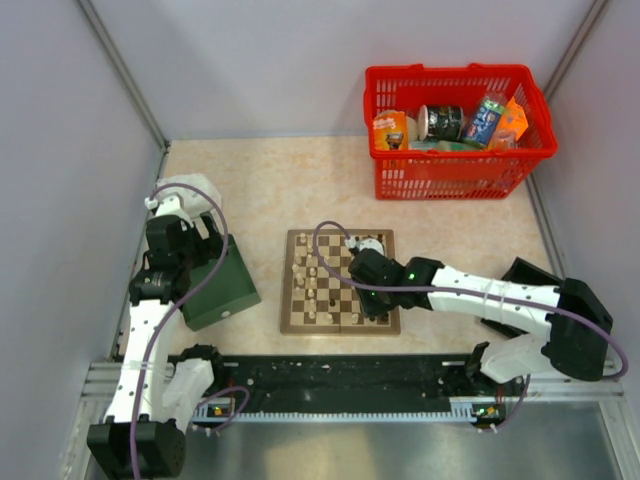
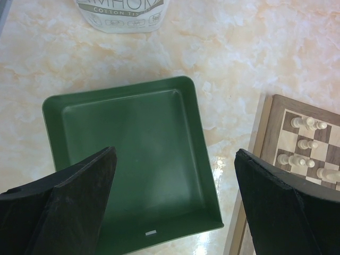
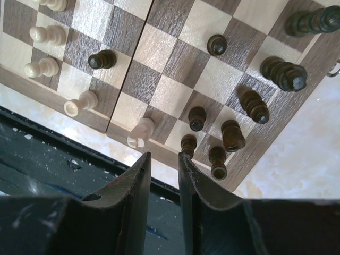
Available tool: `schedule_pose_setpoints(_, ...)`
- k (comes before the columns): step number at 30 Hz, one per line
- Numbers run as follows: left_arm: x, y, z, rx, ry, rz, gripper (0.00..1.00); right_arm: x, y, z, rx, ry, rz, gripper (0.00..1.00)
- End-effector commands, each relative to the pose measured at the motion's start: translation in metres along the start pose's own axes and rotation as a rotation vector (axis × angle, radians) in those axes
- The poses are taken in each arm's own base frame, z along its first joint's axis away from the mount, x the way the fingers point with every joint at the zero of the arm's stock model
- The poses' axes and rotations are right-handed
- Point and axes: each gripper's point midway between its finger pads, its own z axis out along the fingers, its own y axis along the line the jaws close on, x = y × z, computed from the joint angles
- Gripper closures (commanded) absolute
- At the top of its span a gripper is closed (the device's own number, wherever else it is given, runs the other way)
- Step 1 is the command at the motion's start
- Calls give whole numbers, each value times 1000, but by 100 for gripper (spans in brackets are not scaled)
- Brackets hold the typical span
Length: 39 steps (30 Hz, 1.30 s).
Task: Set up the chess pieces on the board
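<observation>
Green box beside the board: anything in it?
Looks empty: the left wrist view looks into the green box and shows only bare floor.

The beige marbled table [image 1: 260, 190] carries the board [image 1: 287, 290], with a dark green box [image 1: 222, 285] just left of the board and a red basket [image 1: 450, 175] beyond its far right corner.

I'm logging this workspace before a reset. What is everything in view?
board: one, tan and dark brown checks, table centre
cream pieces: several, cream-white, board's left side
dark pieces: several, dark brown, board's right side
green box: one, dark green, empty, left of the board
white packet: one, white, beyond the green box
red basket: one, red, far right corner, holding packaged goods
table: one, beige marbled
left gripper: black, open above the green box
right gripper: black, slightly open, empty, over the board's near edge
</observation>
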Motion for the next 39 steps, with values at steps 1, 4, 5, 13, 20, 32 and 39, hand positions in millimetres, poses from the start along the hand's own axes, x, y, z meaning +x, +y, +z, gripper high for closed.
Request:
schedule_pose_setpoints(1,-7,-6,-4,24,-23,-14,2,3,7,-5,-6,0,11,72)
schedule_pose_setpoints(4,-7,-6,-4,27,-22,-18,2,4,3,-6,11,-2,15,72)
schedule_pose_setpoints(5,-8,-7,-4,28,-25,-20,1,5,3,-5,14,2,14,73)
schedule_pose_setpoints(13,-7,-8,-4,32,-17,-34,1,12,-6,1,64,25,30,73)
schedule_pose_setpoints(20,-3,-5,-3,9,5,-46,1,20,-7,8,75,55,27,73)
schedule_pose_setpoints(32,0,-3,-3,7,4,-44,1,23,-12,12,93,55,32,73)
schedule_pose_setpoints(39,0,-4,-3,13,4,-43,1,25,-11,16,90,60,30,73)
